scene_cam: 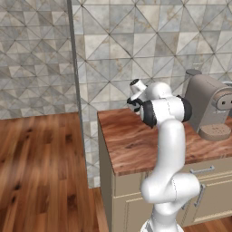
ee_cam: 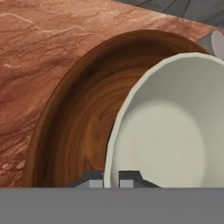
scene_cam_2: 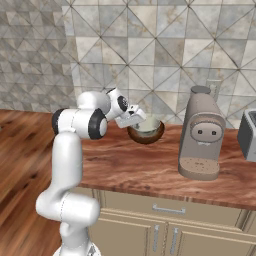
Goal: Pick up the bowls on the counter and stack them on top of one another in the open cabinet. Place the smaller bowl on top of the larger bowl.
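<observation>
reddish wood-grain counter under a tiled wall carries the larger bowl, the smaller bowl nested inside it, whose rim the gripper pinches, with a coffee machine standing nearby.

Larger bowl: dark brown, glossy, upright, seen just above bench nr back wall. Smaller bowl: pale, nested inside larger bowl, offset to one side.
</observation>
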### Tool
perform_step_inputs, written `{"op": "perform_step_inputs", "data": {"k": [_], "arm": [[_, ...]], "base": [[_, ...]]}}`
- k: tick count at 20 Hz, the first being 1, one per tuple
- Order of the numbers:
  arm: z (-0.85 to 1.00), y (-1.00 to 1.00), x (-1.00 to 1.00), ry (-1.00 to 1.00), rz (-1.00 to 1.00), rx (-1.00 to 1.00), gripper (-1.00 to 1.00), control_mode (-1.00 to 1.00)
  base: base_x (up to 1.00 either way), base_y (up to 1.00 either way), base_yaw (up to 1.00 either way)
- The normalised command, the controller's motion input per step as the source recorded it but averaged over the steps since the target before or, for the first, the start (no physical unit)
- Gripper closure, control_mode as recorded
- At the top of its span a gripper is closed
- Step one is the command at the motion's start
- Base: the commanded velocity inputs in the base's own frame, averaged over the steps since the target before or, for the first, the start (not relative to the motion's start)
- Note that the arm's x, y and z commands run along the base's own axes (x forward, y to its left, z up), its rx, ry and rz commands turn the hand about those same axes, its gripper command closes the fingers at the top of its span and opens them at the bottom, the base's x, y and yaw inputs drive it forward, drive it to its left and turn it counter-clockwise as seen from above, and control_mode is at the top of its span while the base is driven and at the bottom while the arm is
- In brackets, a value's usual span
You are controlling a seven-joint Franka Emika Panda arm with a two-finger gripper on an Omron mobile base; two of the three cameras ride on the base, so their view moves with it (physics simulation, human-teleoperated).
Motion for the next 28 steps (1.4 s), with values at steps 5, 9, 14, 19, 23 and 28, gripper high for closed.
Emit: {"op": "perform_step_inputs", "data": {"k": [5,9,14,19,23,28], "arm": [[-0.11,0.00,0.00,0.00,0.00,0.00,1.00,-1.00],[-0.12,0.00,0.00,0.00,0.00,0.00,-1.00,-1.00],[-0.10,0.00,0.00,0.00,0.00,0.00,-1.00,-1.00],[-0.08,0.00,0.00,0.00,0.00,0.00,-1.00,-1.00],[0.01,-0.05,0.00,0.00,0.00,0.00,-1.00,-1.00],[0.09,-0.07,-0.01,0.00,0.00,0.00,-1.00,-1.00]], "base": [[0.00,0.00,0.00],[0.00,0.00,0.00],[0.00,0.00,0.00],[0.00,0.00,0.00],[0.00,0.00,0.00],[0.00,0.00,0.00]]}}
